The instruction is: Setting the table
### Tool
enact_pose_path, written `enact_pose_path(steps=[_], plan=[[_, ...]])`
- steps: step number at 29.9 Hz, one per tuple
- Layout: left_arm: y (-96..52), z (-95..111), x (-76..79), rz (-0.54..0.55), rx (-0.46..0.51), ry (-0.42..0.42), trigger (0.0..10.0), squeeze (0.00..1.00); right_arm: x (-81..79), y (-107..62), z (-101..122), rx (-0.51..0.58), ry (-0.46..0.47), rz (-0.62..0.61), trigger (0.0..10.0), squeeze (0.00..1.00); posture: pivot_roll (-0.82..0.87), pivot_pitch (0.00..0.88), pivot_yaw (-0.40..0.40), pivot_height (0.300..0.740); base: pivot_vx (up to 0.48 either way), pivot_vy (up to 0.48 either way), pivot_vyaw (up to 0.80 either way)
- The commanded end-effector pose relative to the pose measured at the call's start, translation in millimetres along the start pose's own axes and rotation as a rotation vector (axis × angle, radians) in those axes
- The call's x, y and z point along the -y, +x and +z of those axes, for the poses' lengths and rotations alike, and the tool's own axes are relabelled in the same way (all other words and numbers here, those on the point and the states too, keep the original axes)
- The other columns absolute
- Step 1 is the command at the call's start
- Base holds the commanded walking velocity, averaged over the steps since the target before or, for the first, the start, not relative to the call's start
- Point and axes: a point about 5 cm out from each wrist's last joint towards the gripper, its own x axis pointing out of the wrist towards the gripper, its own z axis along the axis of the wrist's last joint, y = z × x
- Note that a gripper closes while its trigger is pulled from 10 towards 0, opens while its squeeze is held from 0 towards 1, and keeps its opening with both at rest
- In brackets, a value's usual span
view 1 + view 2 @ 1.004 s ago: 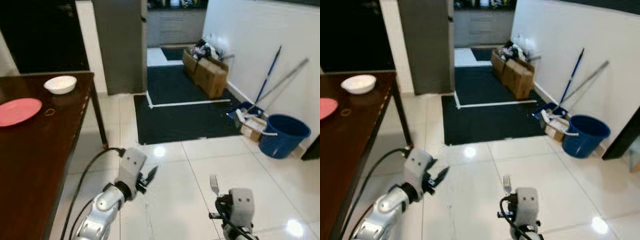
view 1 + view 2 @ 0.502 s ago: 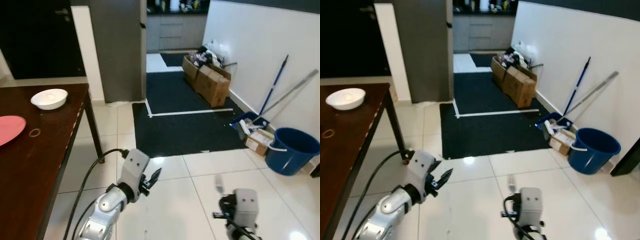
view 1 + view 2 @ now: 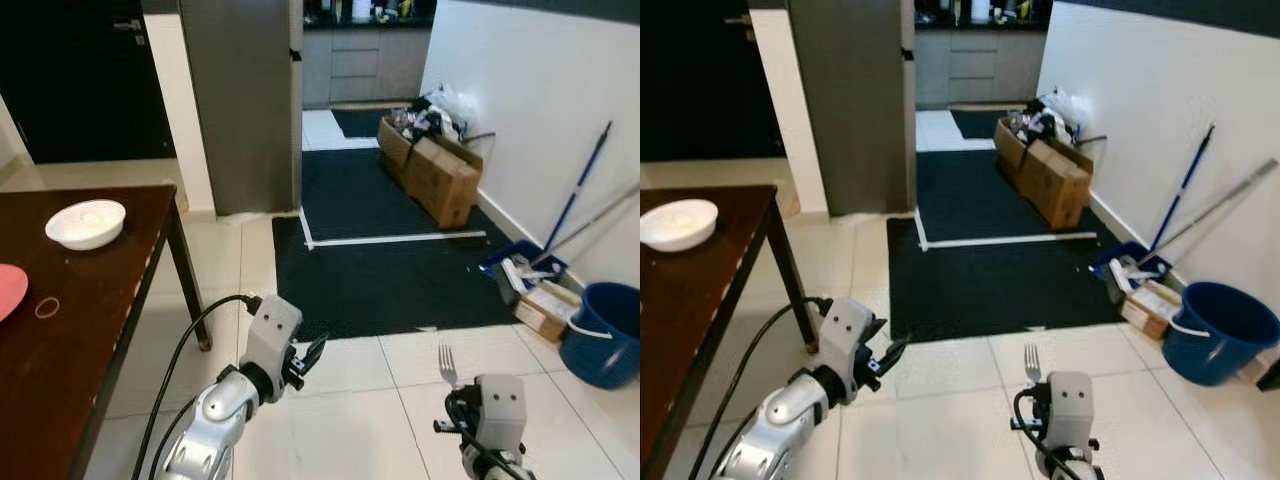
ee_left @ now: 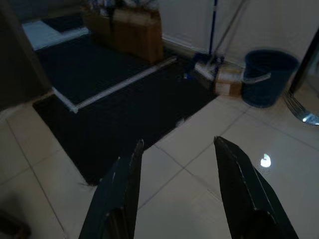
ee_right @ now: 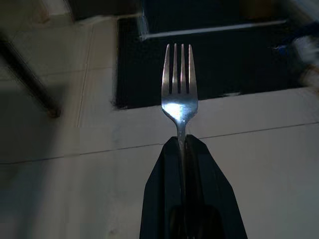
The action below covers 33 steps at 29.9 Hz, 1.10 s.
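Between the closed fingers of the right gripper [image 5: 183, 144], a fork [image 5: 179, 89] is clamped by its handle, tines pointing away over the white tiled floor [image 3: 350, 400]. Left gripper [image 4: 177, 149] hangs spread apart, holding nothing. At the robot's left, a dark wooden table [image 3: 90, 330] carries a white bowl [image 3: 85, 223].

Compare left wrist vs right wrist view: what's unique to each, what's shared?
Left wrist: the left gripper with its long black fingers spread apart, brown cardboard boxes, a round blue plastic bucket.

Right wrist: the right gripper pinching a silver metal fork by its handle, tines pointing away.

Both: the dark floor mat with its white stripe and glossy pale floor tiles.
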Motion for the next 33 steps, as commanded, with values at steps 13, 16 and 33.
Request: enact_pose_path(steps=[13, 16, 33], plan=[[-1.4, -3.0, -0.2, 0.005, -0.014, -0.004, 10.0, 0.0, 15.5, 6.8, 35.5, 0.118, 0.015, -0.051, 10.0, 0.0, 0.02, 0.036, 0.084, 0.74, 0.472, 0.0, 0.0], [-1.4, -2.8, -0.6, 0.006, -0.013, -0.004, 10.0, 0.0, 15.9, 7.7, 40.1, 0.133, 0.016, -0.053, 10.0, 0.0, 0.02, 0.035, 0.085, 0.74, 0.472, 0.0, 0.0], [-1.1, -1.9, -1.0, 0.011, -0.012, -0.001, 10.0, 0.0, 1.1, 10.2, 74.0, 0.251, 0.057, 0.027, 10.0, 0.0, 0.02, 0.033, 0.082, 0.74, 0.478, 0.0, 0.0]])
